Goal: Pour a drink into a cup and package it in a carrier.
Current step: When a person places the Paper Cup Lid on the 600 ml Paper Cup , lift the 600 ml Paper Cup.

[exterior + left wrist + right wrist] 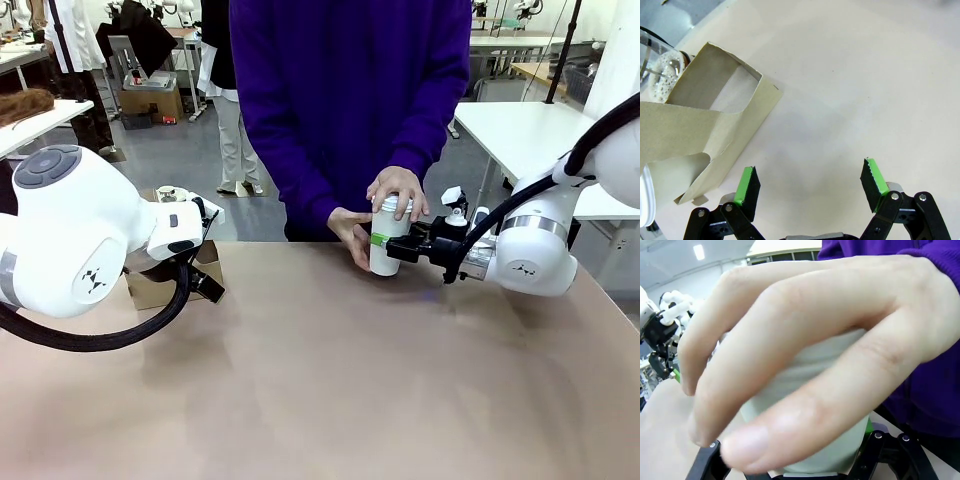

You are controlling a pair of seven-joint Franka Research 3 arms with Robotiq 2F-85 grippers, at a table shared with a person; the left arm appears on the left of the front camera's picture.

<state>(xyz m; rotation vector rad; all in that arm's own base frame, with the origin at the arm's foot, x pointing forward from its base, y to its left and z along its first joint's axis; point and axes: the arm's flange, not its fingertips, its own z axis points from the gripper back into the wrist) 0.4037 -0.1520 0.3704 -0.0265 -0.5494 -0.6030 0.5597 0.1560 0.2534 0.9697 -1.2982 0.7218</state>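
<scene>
The white paper cup stands on the table at the far side, with my right gripper shut on its middle from the right. One of the person's hands presses on the cup's top and the other touches its left side. In the right wrist view that hand covers most of the cup, which sits between my right gripper's fingers. My left gripper hangs open over bare table beside the brown cardboard carrier. Behind the carrier is a clear glass jug with froth inside; I cannot make out the drink.
A white rim, like stacked lids, shows at the left edge of the left wrist view. My left arm's large white body blocks part of the carrier in the front view. The tan table spreads wide in front.
</scene>
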